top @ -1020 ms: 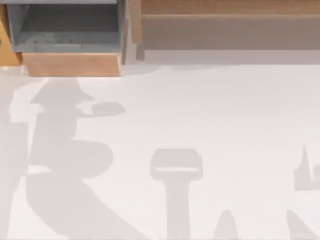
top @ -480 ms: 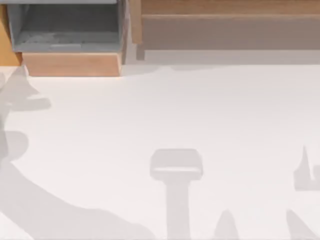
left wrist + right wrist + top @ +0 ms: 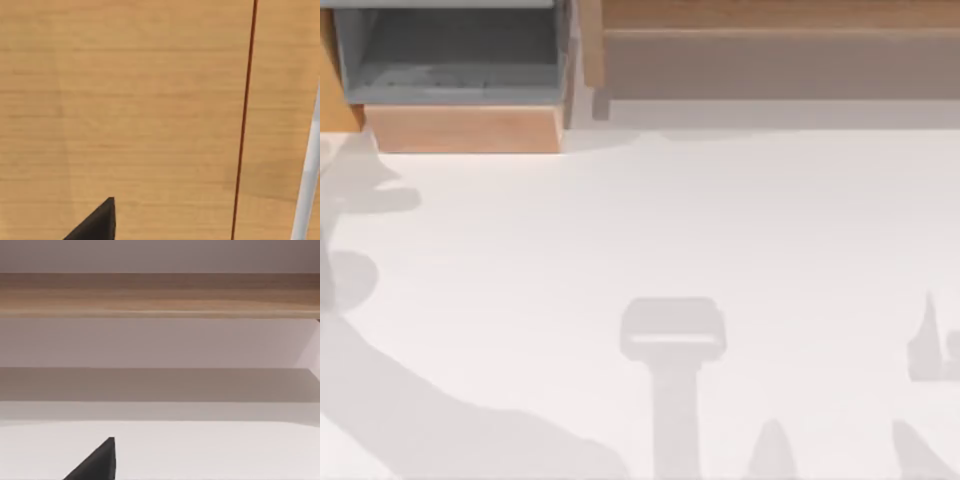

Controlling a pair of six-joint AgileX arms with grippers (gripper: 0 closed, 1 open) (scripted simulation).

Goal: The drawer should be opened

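Top view. You see an open cabinet compartment at the table's far left corner, its grey interior exposed and a wooden panel below it facing the white table [image 3: 720, 220]. To its right runs a long wooden ledge [image 3: 770, 20]. Arm shadows fall across the table's left edge and near edge.

Left wrist view. Your left gripper's dark fingertip [image 3: 97, 222] sits directly before a wood-grain cabinet face [image 3: 125, 100] crossed by a thin dark seam [image 3: 245, 120]; whether its fingers are spread or pressed together cannot be told.

Right wrist view. Your right gripper's dark fingertip [image 3: 97, 462] hangs above the table, the ledge well ahead; its finger spacing likewise cannot be told.
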